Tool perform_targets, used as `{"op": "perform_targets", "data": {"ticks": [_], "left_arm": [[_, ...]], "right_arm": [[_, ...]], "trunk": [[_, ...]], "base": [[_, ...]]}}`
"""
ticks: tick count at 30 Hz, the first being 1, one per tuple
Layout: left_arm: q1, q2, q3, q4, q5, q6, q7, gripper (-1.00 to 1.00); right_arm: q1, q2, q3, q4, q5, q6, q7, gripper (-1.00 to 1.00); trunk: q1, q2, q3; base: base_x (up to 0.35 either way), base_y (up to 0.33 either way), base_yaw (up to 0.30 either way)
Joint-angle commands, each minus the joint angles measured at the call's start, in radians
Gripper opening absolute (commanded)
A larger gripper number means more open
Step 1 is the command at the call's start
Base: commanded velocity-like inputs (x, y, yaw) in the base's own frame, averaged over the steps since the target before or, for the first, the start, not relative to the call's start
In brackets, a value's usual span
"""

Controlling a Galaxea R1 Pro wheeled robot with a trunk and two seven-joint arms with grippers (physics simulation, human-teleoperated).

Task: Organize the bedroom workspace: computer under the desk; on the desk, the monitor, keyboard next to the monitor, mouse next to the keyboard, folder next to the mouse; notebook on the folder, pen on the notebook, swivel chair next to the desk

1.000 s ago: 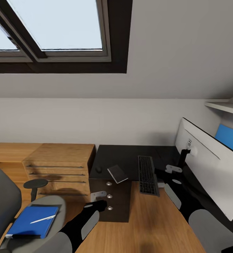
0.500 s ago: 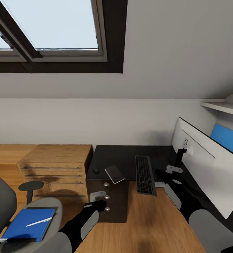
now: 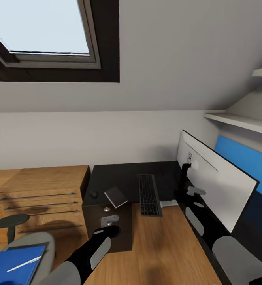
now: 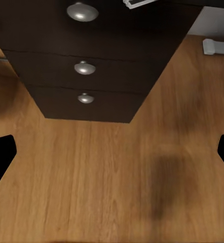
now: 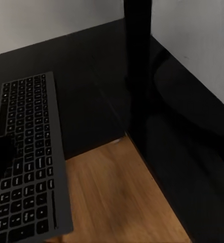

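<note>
camera has swung right

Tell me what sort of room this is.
Most likely an attic bedroom or study set up as a workspace. A skylight sits in a sloped grey ceiling, a glossy black desk carries a monitor and a keyboard, and a low light-wood cabinet stands beside it.

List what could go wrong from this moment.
The notebook lies at the desk's front edge, one corner past it; a brush from the left gripper below could knock it off.

The keyboard's near end overhangs the edge too, close to the right gripper, so a nudge might tip it down.

The pen rests loose on the folder on the swivel chair; lifting the folder tilted could roll it off.
</note>
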Motion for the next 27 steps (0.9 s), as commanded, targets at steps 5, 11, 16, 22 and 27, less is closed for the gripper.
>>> {"op": "perform_targets", "data": {"ticks": [5, 11, 16, 22, 27], "left_arm": [[-0.001, 0.002, -0.006, -0.002, 0.006, 0.003, 0.008, 1.00], [-0.001, 0.002, -0.006, -0.002, 0.006, 0.003, 0.008, 1.00], [-0.001, 0.003, -0.005, -0.003, 0.004, 0.003, 0.008, 1.00], [-0.001, 0.003, -0.005, -0.003, 0.004, 0.002, 0.008, 1.00], [-0.001, 0.008, -0.004, -0.004, 0.004, 0.002, 0.008, 1.00]], "right_arm": [[0.000, -0.002, 0.007, -0.002, -0.006, 0.004, -0.010, 1.00], [0.000, -0.002, 0.007, -0.002, -0.006, 0.004, -0.011, 1.00], [0.000, -0.001, 0.007, -0.002, -0.006, 0.004, -0.012, 1.00], [0.000, -0.002, 0.007, -0.002, -0.006, 0.004, -0.012, 1.00], [0.000, -0.002, 0.007, -0.002, -0.006, 0.004, -0.012, 1.00]], "trunk": [[0.000, -0.001, -0.001], [0.000, -0.001, -0.001], [0.000, -0.001, -0.001], [0.000, -0.001, -0.001], [0.000, -0.001, -0.001]], "base": [[0.000, 0.000, -0.263], [0.000, 0.000, -0.263], [0.063, 0.000, -0.229], [0.284, 0.000, -0.046], [0.314, 0.000, -0.010]]}}
